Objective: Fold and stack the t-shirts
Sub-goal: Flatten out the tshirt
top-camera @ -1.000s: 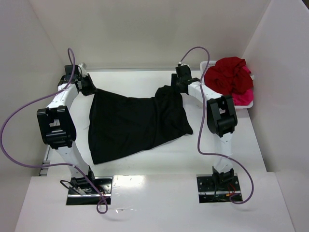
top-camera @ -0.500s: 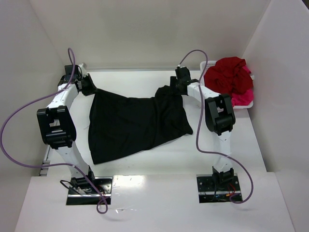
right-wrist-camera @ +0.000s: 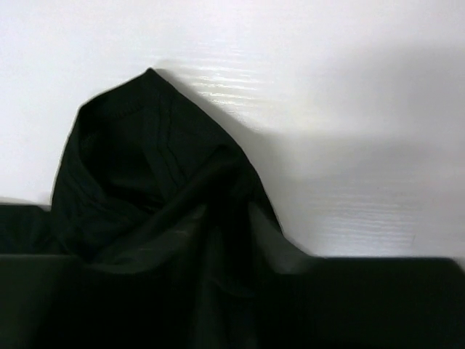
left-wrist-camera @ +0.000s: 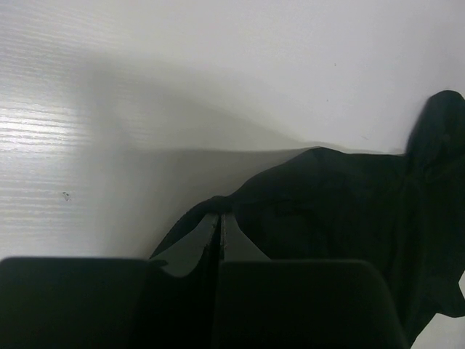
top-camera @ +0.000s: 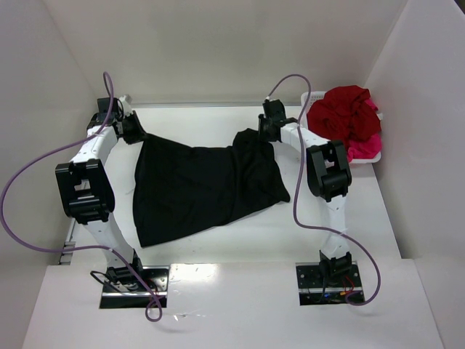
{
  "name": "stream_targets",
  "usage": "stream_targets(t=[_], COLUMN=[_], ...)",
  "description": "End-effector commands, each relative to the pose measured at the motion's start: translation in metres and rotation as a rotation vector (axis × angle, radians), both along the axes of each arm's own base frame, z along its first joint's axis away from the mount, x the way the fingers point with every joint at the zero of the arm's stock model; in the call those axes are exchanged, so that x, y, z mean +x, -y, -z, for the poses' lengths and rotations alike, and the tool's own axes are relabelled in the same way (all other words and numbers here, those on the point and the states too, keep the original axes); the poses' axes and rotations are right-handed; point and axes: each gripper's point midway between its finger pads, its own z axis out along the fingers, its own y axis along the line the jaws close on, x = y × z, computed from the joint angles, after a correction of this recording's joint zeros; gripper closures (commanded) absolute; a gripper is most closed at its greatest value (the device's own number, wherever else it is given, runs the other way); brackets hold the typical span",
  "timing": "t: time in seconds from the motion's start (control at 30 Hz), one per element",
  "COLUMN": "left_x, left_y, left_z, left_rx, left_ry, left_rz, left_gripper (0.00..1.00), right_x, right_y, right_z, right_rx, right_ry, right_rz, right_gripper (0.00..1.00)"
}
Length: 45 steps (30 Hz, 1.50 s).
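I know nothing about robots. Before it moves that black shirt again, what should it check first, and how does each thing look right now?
1. Left gripper pinching a corner of the black t-shirt: ok.
2. Right gripper firmly shut on the other corner: not ok, partly open; cloth bunches up there.
3. Shirt lying smooth: not ok, rumpled near the right gripper.
4. Red t-shirt and pink t-shirt in the basket, apart from the black one: ok.
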Motion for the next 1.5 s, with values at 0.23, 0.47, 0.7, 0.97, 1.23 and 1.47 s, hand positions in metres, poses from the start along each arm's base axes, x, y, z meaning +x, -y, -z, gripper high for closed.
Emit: stream_targets(t=[0.23,0.47,0.7,0.97,1.23,1.47], left_x=[0.009,0.009,0.008,0.008,0.008,0.009], left_y=[0.000,0.000,0.003,0.003,-0.002,-0.005], left_z=[-0.022,-0.022,-0.019,-0.019,-0.021,-0.103], left_rx=[0.005,0.005,-0.010,-0.010,-0.009,0.023], left_ry=[0.065,0.065,0.059,0.059,0.059,0.218], left_rz=[0.032,0.032,0.044,0.044,0.035,0.035], left_gripper=[1.00,1.00,1.00,1.00,1.00,1.00], right_x=[0.012,0.007,-0.003,-0.004,0.010,0.034], right_y=[0.022,0.007,-0.014,-0.012,0.000,0.014], right_z=[-0.023,-0.013,-0.005,0.007,-0.002,-0.172], right_rx=[0.002,0.078,0.160,0.150,0.107,0.114], right_ry=[0.057,0.014,-0.030,-0.048,-0.009,0.319], right_rz=[0.049,-0.028,-0.130,-0.122,-0.032,0.031], right_gripper=[0.07,0.23,0.26,0.64,1.00,1.00])
